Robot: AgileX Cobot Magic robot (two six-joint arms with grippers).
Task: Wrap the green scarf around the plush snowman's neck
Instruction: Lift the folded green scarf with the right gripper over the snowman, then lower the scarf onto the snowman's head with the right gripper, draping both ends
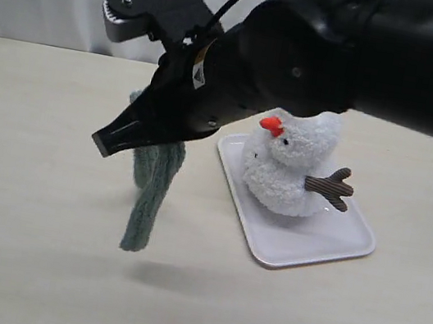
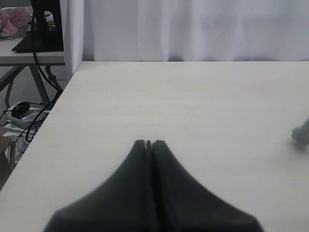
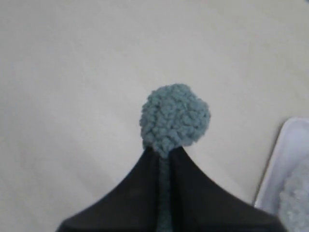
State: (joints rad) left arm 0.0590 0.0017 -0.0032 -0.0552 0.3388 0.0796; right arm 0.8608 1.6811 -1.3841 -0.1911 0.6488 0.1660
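Right jaws are clamped tight on the green scarf [image 1: 151, 193] near its middle, with only a small fuzzy tuft [image 3: 175, 116] poking past the tips in the right wrist view. The rest of the strip hangs straight down, and its lower end is clear of the tabletop [image 1: 24, 221] with a shadow under it. Left jaws are pressed together on nothing, over bare tabletop, well apart from the toy; only a bit of scarf shows at the edge of that view. The plush snowman [image 1: 290, 170] sits loose on a white tray [image 1: 327, 247] just beside the hanging scarf, nose toward the scarf, and the right arm [image 1: 343, 50] looms over its head. Risk 1: the bite is near the middle, but a tug or a snag on the fluff could pull the scarf out. Risk 2: the free length can swing and land on the head or body ball instead of the snowman's neck [image 1: 281, 163]. Risk 3: nothing pins the toy, so dragging fleece across it could tip it or slide it on the tray, or shift the tray itself. Risk 4: the bulky arm is low above the toy and could knock it. With 1 arm doing the carrying, the loose end probably needs holding, and the left jaws are far off for that.
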